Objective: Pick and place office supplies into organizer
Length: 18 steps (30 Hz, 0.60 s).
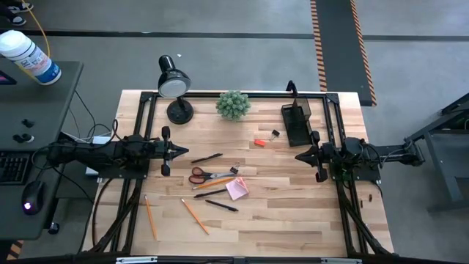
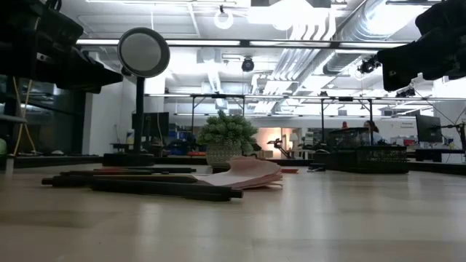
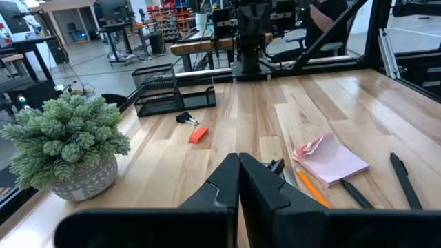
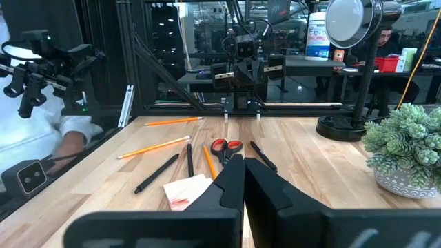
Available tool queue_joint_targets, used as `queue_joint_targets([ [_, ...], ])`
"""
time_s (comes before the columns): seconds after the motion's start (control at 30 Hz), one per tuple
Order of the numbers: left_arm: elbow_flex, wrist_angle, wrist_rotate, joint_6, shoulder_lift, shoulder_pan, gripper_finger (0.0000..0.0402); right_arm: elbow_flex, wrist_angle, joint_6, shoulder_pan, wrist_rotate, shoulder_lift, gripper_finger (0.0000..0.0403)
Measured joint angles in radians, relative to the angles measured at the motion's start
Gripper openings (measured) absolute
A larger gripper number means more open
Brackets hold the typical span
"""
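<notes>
While both the left gripper [image 1: 183, 151] and right gripper [image 1: 299, 155] hover pressed together and empty, the scissors [image 1: 207, 175], pens and pencils lie mid-table, well apart from the mesh organizer [image 1: 297, 123], so I judge 1 gripper must first open.

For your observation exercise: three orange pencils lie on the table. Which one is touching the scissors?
The orange pencil at mid-table, slanting just under the scissors beside the pink pad. The other two pencils lie apart on bare wood, nearer the front edge.
</notes>
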<state>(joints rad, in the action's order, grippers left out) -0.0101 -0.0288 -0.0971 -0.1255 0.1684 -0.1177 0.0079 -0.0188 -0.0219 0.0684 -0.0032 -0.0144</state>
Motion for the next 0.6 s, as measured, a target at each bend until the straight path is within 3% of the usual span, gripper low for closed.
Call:
queue_joint_targets([
  [0.6,0.0,0.0,0.0,0.0,0.0,0.0,0.0001,0.0,0.0,0.0,0.0,0.0,0.0,0.0],
])
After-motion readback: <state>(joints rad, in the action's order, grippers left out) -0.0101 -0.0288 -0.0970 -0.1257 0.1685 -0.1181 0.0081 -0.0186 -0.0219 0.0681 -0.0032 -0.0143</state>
